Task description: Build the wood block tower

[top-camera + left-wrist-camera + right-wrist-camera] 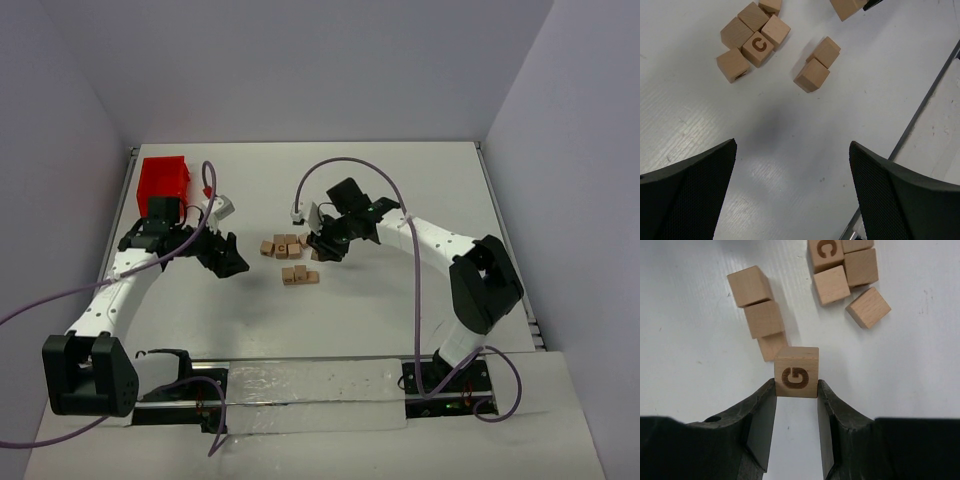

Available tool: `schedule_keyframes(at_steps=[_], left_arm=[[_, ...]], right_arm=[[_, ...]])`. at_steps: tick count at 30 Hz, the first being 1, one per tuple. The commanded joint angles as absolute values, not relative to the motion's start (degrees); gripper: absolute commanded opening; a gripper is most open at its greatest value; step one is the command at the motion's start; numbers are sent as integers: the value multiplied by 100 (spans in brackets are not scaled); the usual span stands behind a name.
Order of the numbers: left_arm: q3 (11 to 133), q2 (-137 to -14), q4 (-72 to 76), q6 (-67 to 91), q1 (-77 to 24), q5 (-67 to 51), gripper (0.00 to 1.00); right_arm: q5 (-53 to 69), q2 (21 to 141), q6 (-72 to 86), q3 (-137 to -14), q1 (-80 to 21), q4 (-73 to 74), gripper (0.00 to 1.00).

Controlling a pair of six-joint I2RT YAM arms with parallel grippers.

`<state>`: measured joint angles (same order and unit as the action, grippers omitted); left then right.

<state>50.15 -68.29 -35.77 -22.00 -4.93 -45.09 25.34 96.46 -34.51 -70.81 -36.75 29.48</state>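
Between the right pincer's (796, 389) jaws, a G-lettered wood block (796, 371) sits clamped

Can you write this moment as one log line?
left gripper: open, empty | right gripper: shut on light-tan wooden cube printed G | other wooden cubes: some lying on white table, some stacked on others

All the wooden blocks (812, 75) are plain light tan. The C block (759, 47) has its letter in dark brown, kinda burnt-looking, and the G block (796, 372) a bit away from the C block has the same dark brown lettering. The bin (163, 182), well left of the C block, is bright red. Table (350, 320) is white, cables (341, 162) are purple, arms (430, 235) are white with black joints. The pads (695, 200) on the left gripper (792, 155) are black with a fine dotted mesh pattern.
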Motion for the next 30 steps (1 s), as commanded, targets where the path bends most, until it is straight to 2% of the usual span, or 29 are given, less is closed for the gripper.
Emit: schedule_keyframes(at_steps=[1, 9, 30], left_arm=[[5029, -6947, -3420, -2495, -457, -4968, 99], [5017, -7130, -3366, -2550, -457, -5159, 99], [4957, -7077, -3394, -2656, -457, -5089, 99]], right_arm=[[3077, 9460, -4522, -7053, -3647, 3464, 12], [3261, 9680, -5189, -7075, -3647, 3746, 12], [3146, 10330, -5360, -7289, -3888, 3653, 15]])
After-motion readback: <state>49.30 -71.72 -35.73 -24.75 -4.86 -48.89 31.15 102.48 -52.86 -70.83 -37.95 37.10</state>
